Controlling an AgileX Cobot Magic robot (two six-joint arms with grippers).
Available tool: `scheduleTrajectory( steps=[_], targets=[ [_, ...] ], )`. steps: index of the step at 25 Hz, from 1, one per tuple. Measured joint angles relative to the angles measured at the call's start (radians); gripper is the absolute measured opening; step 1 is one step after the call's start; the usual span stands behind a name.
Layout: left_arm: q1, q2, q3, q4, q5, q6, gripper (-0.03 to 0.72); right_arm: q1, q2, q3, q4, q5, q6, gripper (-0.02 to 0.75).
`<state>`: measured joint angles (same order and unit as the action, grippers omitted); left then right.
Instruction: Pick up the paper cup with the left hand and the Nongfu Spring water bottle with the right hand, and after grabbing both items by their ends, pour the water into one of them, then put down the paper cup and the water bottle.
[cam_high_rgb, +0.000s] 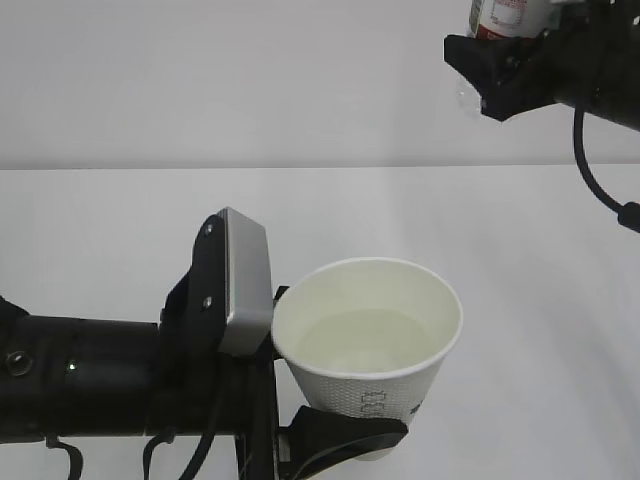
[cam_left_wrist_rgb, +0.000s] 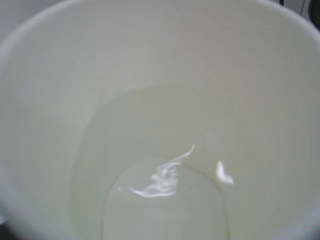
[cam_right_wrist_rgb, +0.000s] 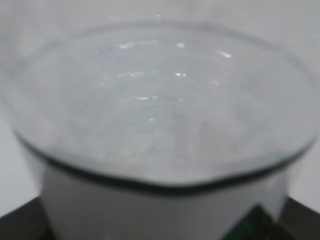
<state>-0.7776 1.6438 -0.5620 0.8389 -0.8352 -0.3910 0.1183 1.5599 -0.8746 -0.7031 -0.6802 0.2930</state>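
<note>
Evidently pouring is done: the left hand (cam_high_rgb: 345, 435) clamps the paper cup (cam_high_rgb: 366, 345) low down, level to keep its water (cam_high_rgb: 360, 338) in, while the right hand (cam_high_rgb: 500, 75) grips the Nongfu Spring water bottle (cam_high_rgb: 505, 17) high aside.

Paper cup (cam_high_rgb: 367, 350) low centre, water (cam_high_rgb: 360, 340) inside; left claw (cam_high_rgb: 345, 432) beneath; water bottle (cam_high_rgb: 505, 18) in right claw (cam_high_rgb: 500, 70), upper right.

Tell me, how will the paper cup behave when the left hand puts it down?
The paper cup holds water, so it is probably heavier than empty and could spill if tilted. Its thin walls may buckle if the left hand squeezes harder. Narrow base: likely tippy.
</note>
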Motion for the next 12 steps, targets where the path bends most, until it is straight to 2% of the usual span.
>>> scheduleTrajectory(
  steps=[12],
  targets=[
    [0.000, 0.000, 0.000, 0.000, 0.000, 0.000, 0.513, 0.000, 0.000, 0.000, 0.059, 0.072, 0.001, 0.524]
  ],
)
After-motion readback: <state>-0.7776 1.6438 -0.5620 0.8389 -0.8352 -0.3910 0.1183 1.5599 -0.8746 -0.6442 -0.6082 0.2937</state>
